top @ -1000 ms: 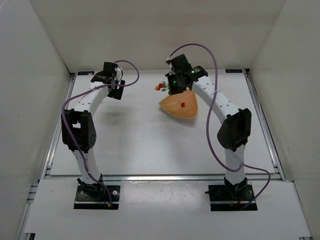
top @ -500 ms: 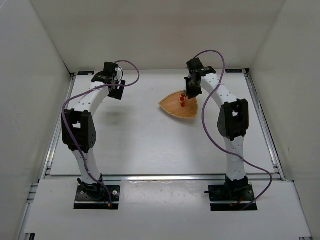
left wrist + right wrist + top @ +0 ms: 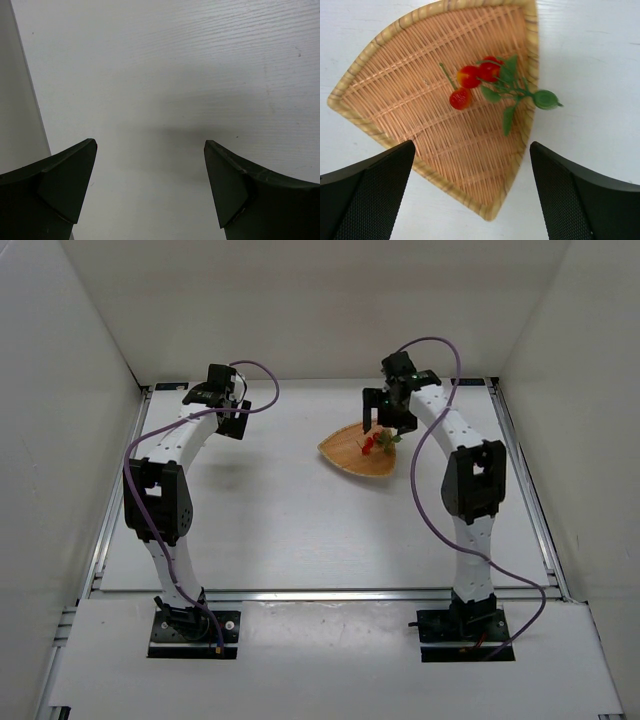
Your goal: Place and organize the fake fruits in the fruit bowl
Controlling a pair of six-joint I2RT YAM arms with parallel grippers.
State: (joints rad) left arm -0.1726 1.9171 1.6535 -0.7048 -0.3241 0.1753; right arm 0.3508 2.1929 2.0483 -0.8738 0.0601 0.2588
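Spread wide and holding nothing, the right gripper (image 3: 472, 195) hangs directly over the shallow orange-tan woven fan-shaped bowl (image 3: 410, 115). Its two dark fingers frame the bowl's near corner in the wrist view. Inside the bowl lies the small cluster of red berries on thin green stems (image 3: 479, 80). The berries rest on the weave near one straight side, and one green leaf reaches over that rim onto the white table (image 3: 280, 510). Seen from above, the right arm (image 3: 467, 485) stretches forward, wrist bent down over the bowl, with a purple cable (image 3: 440, 350) looping overhead. The left gripper (image 3: 150, 185), likewise parted and empty, hovers over bare table well apart at far left, its arm arched.
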